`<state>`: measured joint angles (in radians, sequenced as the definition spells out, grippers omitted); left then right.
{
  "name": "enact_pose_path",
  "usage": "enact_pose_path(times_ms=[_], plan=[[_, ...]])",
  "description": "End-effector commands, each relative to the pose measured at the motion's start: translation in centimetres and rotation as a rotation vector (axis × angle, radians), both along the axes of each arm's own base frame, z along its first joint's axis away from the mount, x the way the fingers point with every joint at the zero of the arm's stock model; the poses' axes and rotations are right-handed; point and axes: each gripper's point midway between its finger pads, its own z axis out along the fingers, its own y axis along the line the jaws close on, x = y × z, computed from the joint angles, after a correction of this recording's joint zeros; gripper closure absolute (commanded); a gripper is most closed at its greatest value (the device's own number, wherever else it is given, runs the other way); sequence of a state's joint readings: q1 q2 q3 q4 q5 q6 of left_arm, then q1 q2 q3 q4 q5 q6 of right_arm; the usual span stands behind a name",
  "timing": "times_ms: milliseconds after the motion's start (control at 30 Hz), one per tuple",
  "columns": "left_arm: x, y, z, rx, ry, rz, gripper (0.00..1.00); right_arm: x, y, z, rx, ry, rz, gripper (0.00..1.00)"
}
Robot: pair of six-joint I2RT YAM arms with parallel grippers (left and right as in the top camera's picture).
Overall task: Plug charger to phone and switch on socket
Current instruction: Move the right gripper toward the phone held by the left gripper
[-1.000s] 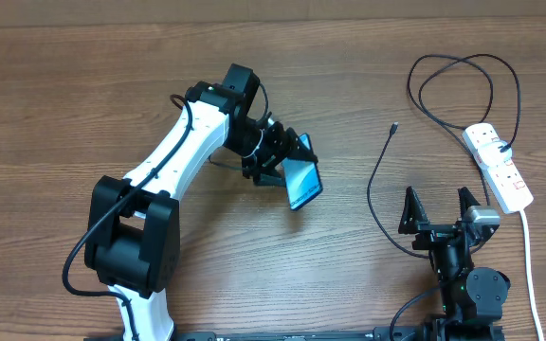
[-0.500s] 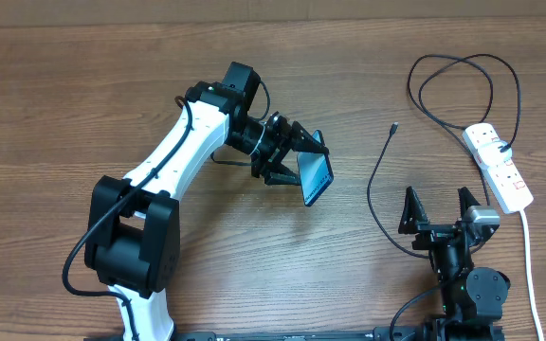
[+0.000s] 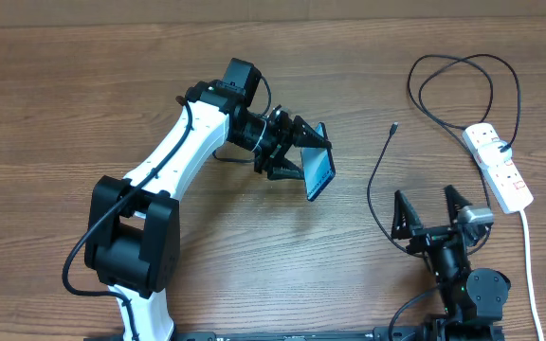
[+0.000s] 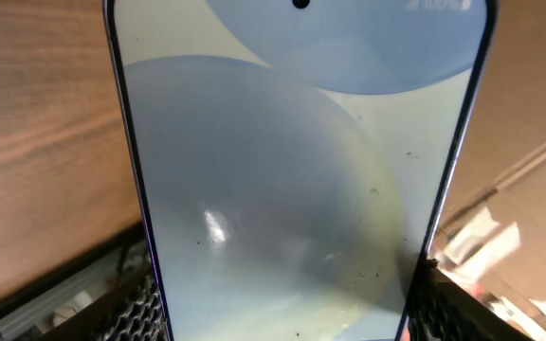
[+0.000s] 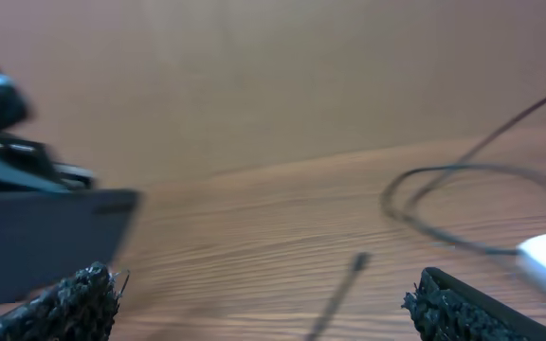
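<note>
**On a Bare Wooden Table, a Phone Held Up and a Charger Lying Loose**

The brown wood-grain table (image 3: 64,85) carried little beyond the two arms and the task's things. The left gripper (image 3: 301,154) was clamped on the phone (image 3: 320,175), its jaws pressing the two long black edges near one end. The lit blue screen filled the left wrist view directly in front of that gripper. The phone stood tilted on edge and appeared clear of the table. This was probably so that its free end, where the port likely sits, could be offered toward the other arm.

The right gripper (image 3: 425,199) stood spread wide and held nothing, well above the table. Ahead of it, between its open jaws in its own camera, lay the plug tip (image 5: 356,262) of the charger (image 3: 373,189). The tip was near the gripper but not touching it. The thin black cable trailed back from the tip, passing just off the gripper's left side. The phone sat ahead and to its left, apart from the tip.

The socket (image 3: 498,166) lay ahead and to the right of the right gripper. Its white cord (image 3: 529,256) ran back along that same side. Judging by this layout, neither the plugging nor the switching was yet done.
</note>
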<state>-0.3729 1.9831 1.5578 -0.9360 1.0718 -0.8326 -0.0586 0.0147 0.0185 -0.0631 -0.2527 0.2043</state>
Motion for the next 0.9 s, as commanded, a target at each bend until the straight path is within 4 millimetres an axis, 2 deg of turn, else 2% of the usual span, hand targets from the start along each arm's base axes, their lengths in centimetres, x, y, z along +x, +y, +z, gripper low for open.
enact_pose_path(times_ms=[0, 133, 233, 367, 533, 700, 800, 867], plan=[[1.4, 0.6, -0.3, 0.047, -0.05, 0.026, 0.48, -0.9, 2.8, 0.0, 0.237, 0.063, 0.173, 0.0], [2.7, 2.1, -1.7, 0.141, -0.085, 0.071, 0.48, -2.2, 5.3, 0.0, 0.501, 0.191, 0.328, 0.0], [3.5, 3.3, -2.3, 0.181, -0.101, 0.099, 0.48, -3.6, 7.3, -0.1, 0.636, 0.301, 0.456, 0.0], [4.2, 4.4, -2.4, 0.188, -0.108, 0.122, 0.48, -4.5, 8.3, -0.1, 0.755, 0.4, 0.525, 0.0], [4.4, 5.5, -2.5, 0.193, -0.099, 0.135, 0.48, -4.7, 8.5, -0.1, 0.91, 0.492, 0.522, 0.0], [4.3, 6.2, -2.6, 0.198, -0.097, 0.129, 0.46, -4.0, 7.8, 0.2, 0.911, 0.45, 0.479, 0.0], [3.9, 6.8, -2.7, 0.206, -0.074, 0.127, 0.46, -4.3, 8.0, 1.3, 0.747, 0.33, 0.527, 0.0], [3.6, 7.0, -2.7, 0.206, -0.064, 0.122, 0.46, -4.4, 8.1, 1.2, 0.703, 0.314, 0.534, 0.0]])
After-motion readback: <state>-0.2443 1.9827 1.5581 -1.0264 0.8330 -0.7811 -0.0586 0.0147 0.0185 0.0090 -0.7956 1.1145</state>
